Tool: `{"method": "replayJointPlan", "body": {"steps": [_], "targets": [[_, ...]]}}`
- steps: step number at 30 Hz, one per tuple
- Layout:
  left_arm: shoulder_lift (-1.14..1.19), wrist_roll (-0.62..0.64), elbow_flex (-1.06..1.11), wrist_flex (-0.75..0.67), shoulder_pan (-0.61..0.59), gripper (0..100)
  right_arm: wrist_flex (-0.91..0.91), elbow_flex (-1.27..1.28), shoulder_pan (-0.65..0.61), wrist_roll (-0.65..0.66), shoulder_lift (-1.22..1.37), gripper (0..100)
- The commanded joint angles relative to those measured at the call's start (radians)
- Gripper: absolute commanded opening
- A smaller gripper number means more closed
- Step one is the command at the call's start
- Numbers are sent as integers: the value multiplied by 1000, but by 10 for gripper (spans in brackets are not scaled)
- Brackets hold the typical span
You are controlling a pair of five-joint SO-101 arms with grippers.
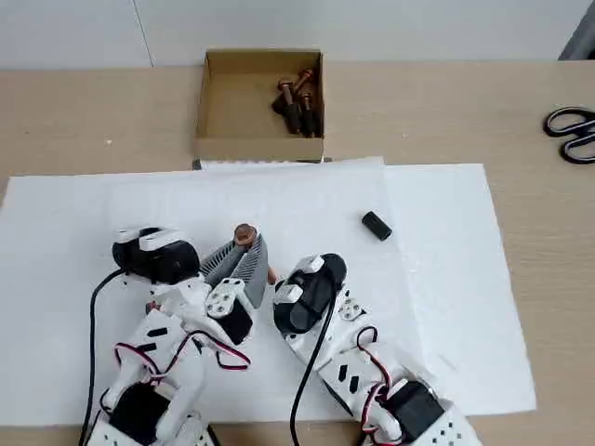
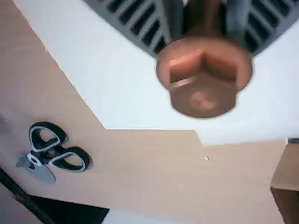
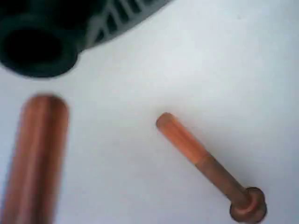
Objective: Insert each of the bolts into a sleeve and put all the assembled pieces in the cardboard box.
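**Holding a bolt and a sleeve: two arms over the paper**

Left arm (image 1: 177, 307): rises from 7 o'clock and leans toward 12. The left gripper (image 1: 242, 249) is closed on a copper bolt (image 2: 203, 77), whose hex head sticks out past the ribbed fingers (image 1: 223, 260), raised off the white paper (image 1: 446, 279).

Right arm (image 1: 311, 290): rises from 5 o'clock and is angled toward 11, close beside the left. The right gripper (image 3: 65, 28) is clamped on a black sleeve (image 3: 32, 44), whose open bore is near the held bolt's shank.

Loose bolt (image 3: 205, 165): flat on the paper under the left arm.

Loose sleeve (image 1: 376, 226): on the paper at 2 o'clock of the grippers.

Cardboard box (image 1: 212, 102): on the table (image 1: 93, 111) at 12 o'clock, with assembled pieces (image 1: 297, 98) in its 2 o'clock corner.

Scissors (image 1: 572, 133): at the table's 2 o'clock edge.
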Motion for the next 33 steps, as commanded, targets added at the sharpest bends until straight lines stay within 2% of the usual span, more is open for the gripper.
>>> {"method": "replayJointPlan", "body": {"steps": [1, 21, 26, 33], "targets": [[-11, 23, -8, -31, 25, 6, 1, -63, -5, -12, -12, 2], [-11, 41, 68, -25, 54, 6, 1, -109, -42, -9, -12, 3], [-11, 41, 67, 35, 110, 6, 1, -120, -38, -8, -12, 3], [-11, 35, 19, 87, 118, 6, 1, -120, 2, -6, -12, 3]]}}
